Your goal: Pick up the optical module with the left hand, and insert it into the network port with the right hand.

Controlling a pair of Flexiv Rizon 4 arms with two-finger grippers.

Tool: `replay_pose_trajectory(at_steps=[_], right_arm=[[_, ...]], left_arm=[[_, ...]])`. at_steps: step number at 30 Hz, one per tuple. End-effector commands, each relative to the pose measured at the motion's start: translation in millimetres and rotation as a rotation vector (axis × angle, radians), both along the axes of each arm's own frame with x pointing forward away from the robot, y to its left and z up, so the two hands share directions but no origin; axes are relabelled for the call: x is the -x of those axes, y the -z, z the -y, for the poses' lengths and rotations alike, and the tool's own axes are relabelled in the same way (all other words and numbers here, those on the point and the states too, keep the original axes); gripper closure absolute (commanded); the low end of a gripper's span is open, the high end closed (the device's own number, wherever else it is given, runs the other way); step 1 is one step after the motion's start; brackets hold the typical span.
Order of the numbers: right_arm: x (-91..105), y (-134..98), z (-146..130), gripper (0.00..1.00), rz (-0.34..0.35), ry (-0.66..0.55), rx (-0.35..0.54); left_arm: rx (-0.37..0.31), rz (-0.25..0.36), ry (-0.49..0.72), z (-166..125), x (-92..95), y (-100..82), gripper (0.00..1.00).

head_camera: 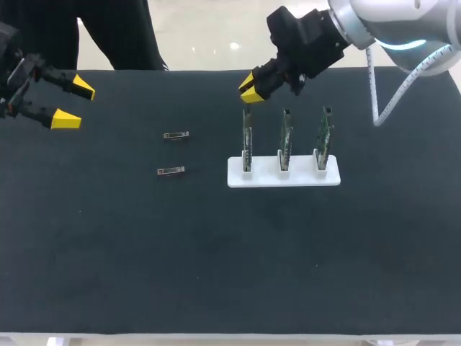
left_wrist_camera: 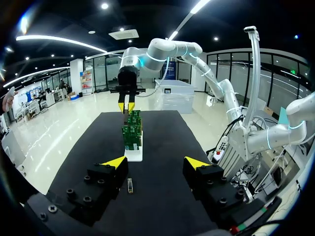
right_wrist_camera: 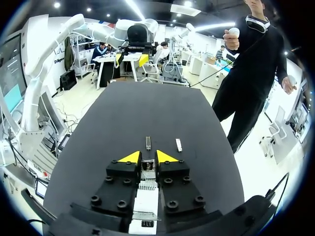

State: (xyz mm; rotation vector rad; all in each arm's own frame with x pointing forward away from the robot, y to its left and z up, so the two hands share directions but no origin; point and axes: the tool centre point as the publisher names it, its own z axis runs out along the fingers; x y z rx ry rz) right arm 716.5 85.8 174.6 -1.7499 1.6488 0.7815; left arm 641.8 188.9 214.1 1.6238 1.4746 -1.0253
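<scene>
- The left gripper point(head_camera: 73, 103) hangs over the far left corner of the tabletop point(head_camera: 216, 259). Its fingers are spread wide and hold nothing.
- Two small metal modules lie flat on the tabletop, left of the middle and well apart from the left gripper. One module point(head_camera: 176, 135) lies nearer the far edge, and the other module point(head_camera: 171, 171) lies just on the near side of it.
- In the left wrist view one module point(left_wrist_camera: 130, 185) shows on the tabletop below the gap between the spread fingers, untouched.
- A white rack point(head_camera: 299, 176) stands right of the middle, carrying three green circuit boards upright in a row.
- The right gripper point(head_camera: 251, 88) hangs over the top of the leftmost board point(head_camera: 246, 140). Its fingers are only a narrow gap apart and hold a module.
- In the right wrist view both modules lie ahead of the right gripper, and the board's top edge shows in the gap.
</scene>
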Motion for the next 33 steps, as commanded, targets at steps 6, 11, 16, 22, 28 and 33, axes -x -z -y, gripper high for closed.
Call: replay_pose_trajectory(at_steps=[6,11,16,22,28,33], right_arm=[[-0.1,4,0,1.0,-0.003,0.001,-0.011],[-1.2,4,0,1.0,0.009,0.001,-0.004],[-2.4,3,-1,1.0,0.027,0.02,-0.019],[-3.4,-9,-5,0.0,0.017,0.023,-0.007],[-2.5,-27,-8,0.0,-0.005,0.047,0.011],[-4.6,-38,-9,1.0,-0.019,0.056,0.038]], left_arm=[[-0.003,-0.001,0.001,0,-0.9,0.0,0.0],[-0.003,-0.001,0.001,0,-0.9,0.0,0.0],[-0.003,-0.001,0.001,0,-0.9,0.0,0.0],[-0.003,-0.001,0.001,0,-0.9,0.0,0.0],[-0.003,-0.001,0.001,0,-0.9,0.0,0.0],[-0.003,-0.001,0.001,0,-0.9,0.0,0.0]])
